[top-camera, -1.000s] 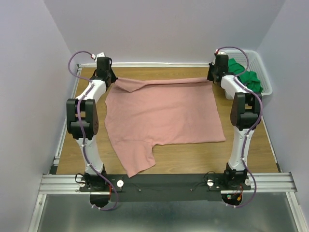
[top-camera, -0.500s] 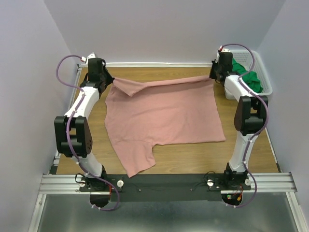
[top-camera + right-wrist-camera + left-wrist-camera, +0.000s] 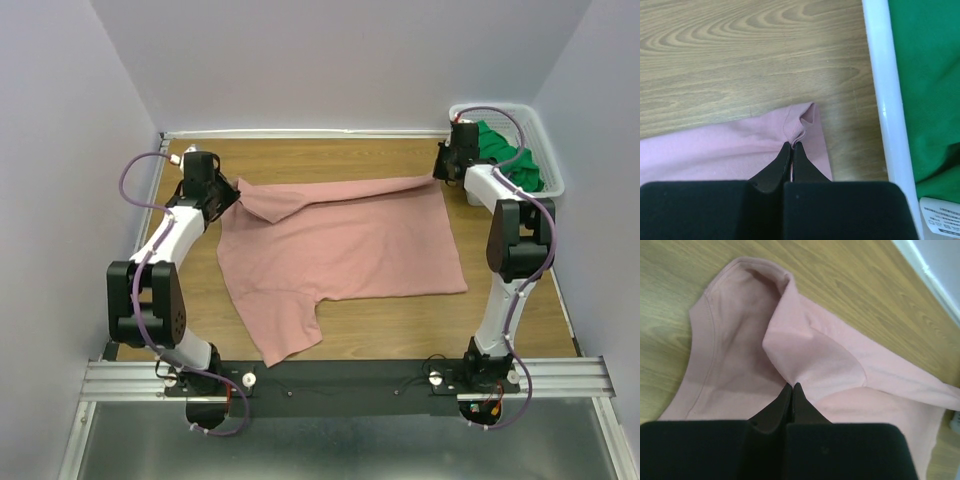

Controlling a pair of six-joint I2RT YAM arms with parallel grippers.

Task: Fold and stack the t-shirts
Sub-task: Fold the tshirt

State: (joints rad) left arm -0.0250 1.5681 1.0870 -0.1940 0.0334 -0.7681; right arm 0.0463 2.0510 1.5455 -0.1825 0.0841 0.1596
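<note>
Two t-shirts are recorded: a pink t-shirt point(image 3: 340, 250) is spread over the middle of the wooden table point(image 3: 400, 325), and a green t-shirt point(image 3: 512, 160) is heaped inside the white basket point(image 3: 548, 145) at the far right corner. The pink garment is laid mostly flat, with one sleeve projecting toward the near edge and its far hem raised at both ends. The left gripper point(image 3: 791, 386) is seen closed on a pinch of the far left corner, where the cloth is drawn up into a peak and a flap is turned over toward the middle. The right gripper point(image 3: 791, 145) is likewise closed on the far right corner, a small pucker of hem being nipped between the tips, just beside the basket wall but not touching it. The stretch of hem between the two grips hangs fairly slack. The cloth is judged soft, light and limp: no shape will be kept unaided, and sagging and creasing are to be expected wherever it is unsupported. Hold is best taken at hems and corners, where the doubled fabric offers more to pinch. Both corners are judged to need carrying together and evenly if a square fold is to be laid. Only a thin pinch is held at the right corner, so slipping is considered possible
</note>
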